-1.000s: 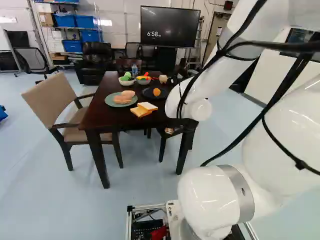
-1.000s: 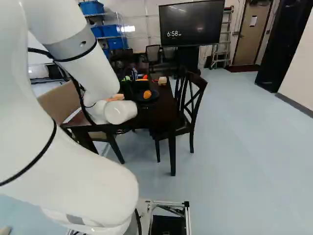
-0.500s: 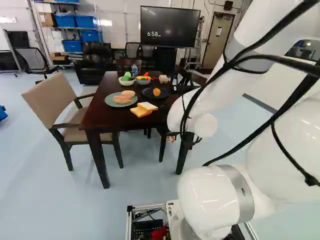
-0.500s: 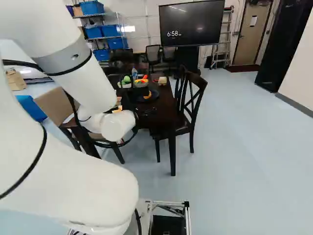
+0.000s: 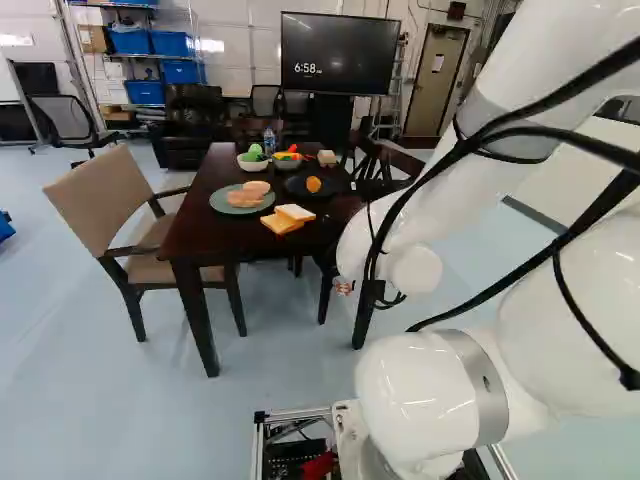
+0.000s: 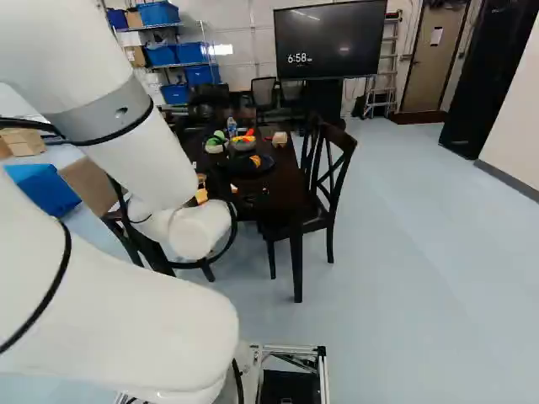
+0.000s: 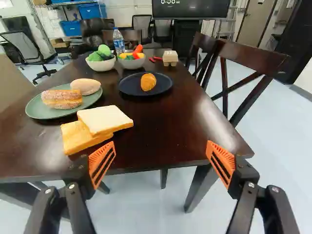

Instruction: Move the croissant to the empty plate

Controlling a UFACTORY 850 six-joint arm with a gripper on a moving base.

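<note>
In the right base view my gripper (image 6: 249,192) shows dark against the near part of the table. The wrist view has the gripper (image 7: 161,146) open, its orange pads wide apart with nothing between them, short of the table's near edge. Ahead of it, the croissant (image 7: 148,82) lies on the dark plate (image 7: 127,91). A green plate (image 7: 44,115) holds two bread pieces, a sugared one (image 7: 62,99) and a smooth one (image 7: 85,86). No empty plate is visible.
Two bread slices (image 7: 104,120) lie near the table's (image 7: 170,131) near edge. Behind the plates stand two bowls of toy food (image 7: 101,65), a bottle (image 7: 118,41) and a small carton (image 7: 170,58). Chairs flank the table, a dark one (image 7: 248,58) and a beige one (image 5: 105,205).
The base has not moved. My arm has shifted: its forearm and wrist stand lower and further left in the right base view. The croissant and plates have stayed where they were.
</note>
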